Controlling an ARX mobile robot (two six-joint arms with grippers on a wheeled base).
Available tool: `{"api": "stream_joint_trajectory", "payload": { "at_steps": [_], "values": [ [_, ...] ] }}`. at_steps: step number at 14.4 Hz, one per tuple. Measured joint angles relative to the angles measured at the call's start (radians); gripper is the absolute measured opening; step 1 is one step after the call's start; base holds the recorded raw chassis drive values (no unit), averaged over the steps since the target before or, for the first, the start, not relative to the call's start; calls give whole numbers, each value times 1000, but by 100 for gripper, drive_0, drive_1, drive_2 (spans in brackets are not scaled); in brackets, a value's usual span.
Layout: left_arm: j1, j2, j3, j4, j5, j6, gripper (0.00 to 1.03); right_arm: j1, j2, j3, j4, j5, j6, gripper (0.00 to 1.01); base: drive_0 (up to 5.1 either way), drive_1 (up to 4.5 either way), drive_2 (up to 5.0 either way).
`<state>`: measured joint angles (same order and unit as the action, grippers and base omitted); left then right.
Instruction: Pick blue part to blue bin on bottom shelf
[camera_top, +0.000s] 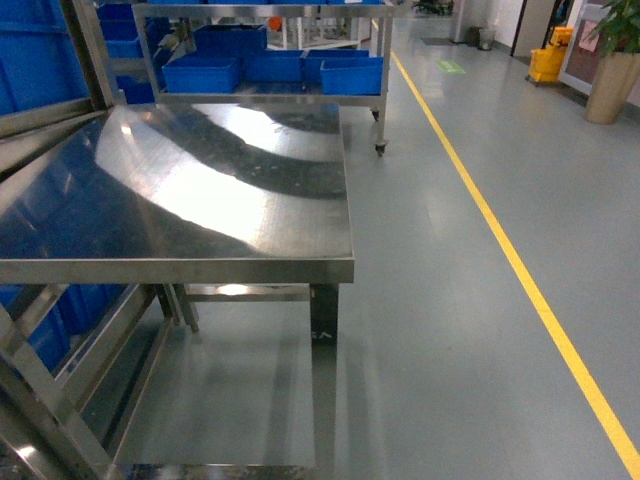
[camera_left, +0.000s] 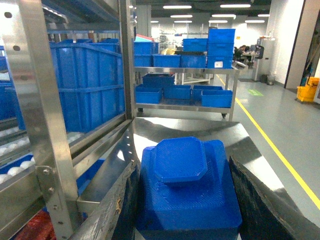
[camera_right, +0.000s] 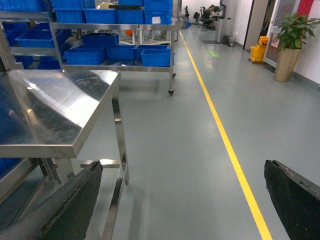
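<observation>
blue part (camera_left: 187, 187) base cropped by frame edge

My left gripper (camera_left: 182, 200) is closed on the blue part (camera_left: 186, 190), which sits squarely between my jaws, one dark pad pressed against each of its sides. My right gripper (camera_right: 182, 200) is spread wide, its two dark jaws far apart at either lower corner of its wrist view, with nothing between them. Neither arm shows in my head view.
</observation>
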<state>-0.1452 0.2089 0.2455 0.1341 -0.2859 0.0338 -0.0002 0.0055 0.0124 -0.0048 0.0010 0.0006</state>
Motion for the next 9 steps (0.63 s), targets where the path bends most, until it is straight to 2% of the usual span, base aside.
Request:
{"api": "stream_joint_trajectory", "payload": {
  "at_steps": [9],
  "values": [
    [0, 0, 0, 2, -2, 0, 44, 0, 0, 0, -1, -1, 0, 98, 5, 428, -418]
  ]
}}
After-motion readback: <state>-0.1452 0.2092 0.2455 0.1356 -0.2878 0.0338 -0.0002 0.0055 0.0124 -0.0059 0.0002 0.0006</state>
